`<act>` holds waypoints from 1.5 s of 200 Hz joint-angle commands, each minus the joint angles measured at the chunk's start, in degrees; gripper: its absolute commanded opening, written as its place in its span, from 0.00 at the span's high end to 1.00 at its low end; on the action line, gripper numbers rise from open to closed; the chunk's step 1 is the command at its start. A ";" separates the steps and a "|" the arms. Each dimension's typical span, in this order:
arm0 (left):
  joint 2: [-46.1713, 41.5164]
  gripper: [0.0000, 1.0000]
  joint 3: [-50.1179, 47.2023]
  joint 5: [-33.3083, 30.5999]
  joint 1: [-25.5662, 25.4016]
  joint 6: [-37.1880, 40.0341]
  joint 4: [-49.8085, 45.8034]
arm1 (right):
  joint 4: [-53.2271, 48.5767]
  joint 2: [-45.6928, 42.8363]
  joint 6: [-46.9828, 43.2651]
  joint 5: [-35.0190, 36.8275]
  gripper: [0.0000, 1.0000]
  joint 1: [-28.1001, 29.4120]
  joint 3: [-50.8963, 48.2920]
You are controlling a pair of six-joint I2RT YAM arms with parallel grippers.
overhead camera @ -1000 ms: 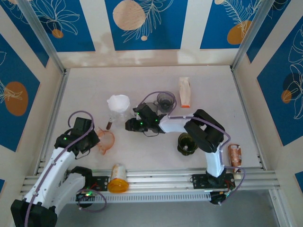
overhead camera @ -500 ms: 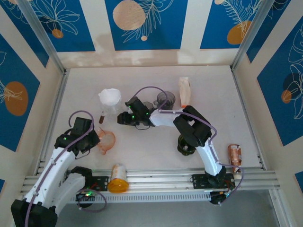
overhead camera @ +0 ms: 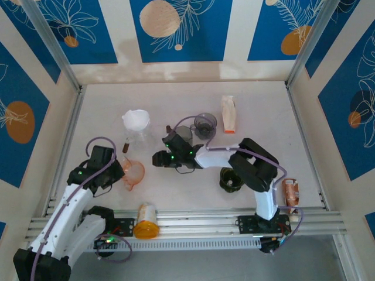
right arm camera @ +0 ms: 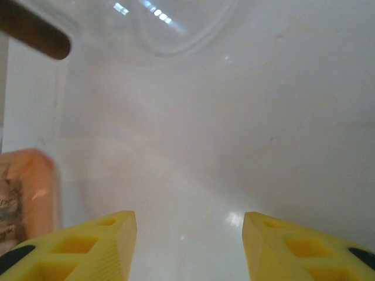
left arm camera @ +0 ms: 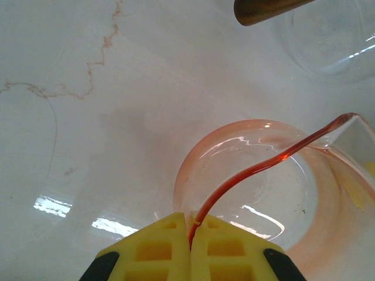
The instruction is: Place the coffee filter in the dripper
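Dripper [overhead camera: 133, 174]: orange, translucent, upright on the table [overhead camera: 263, 117], at 8 o'clock from the table's centre. Its thin handle is pinched between the pressed-together fingers of the left gripper [left arm camera: 190, 237], which is set at the dripper's 9 o'clock.

Coffee filter [overhead camera: 135, 119]: white cone, seated in the mouth of a clear glass jug [overhead camera: 139, 137] with a brown handle [left arm camera: 263, 9]. It is found at 12 o'clock from the dripper, near it but apart.

Right gripper [right arm camera: 190, 231]: fingers spread, nothing between them, held over bare table at 3 o'clock from the dripper.

Also listed:
- grey cup [overhead camera: 205, 123], at 1 o'clock from centre
- carton [overhead camera: 228, 114], just beside the cup
- dark jar [overhead camera: 232, 178], at 4 o'clock from centre
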 commanded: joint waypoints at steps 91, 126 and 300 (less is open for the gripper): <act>11.09 1.00 5.66 -13.59 -30.41 -8.13 7.57 | -22.71 -38.64 -1.84 24.75 0.47 1.59 -19.10; 19.12 1.00 11.58 -17.74 -40.88 -8.69 9.05 | -30.98 -51.00 -0.46 29.31 0.45 0.56 -24.36; 44.81 0.89 24.26 -16.93 -51.55 0.95 11.80 | -45.85 -65.42 2.42 32.52 0.43 -0.66 -26.26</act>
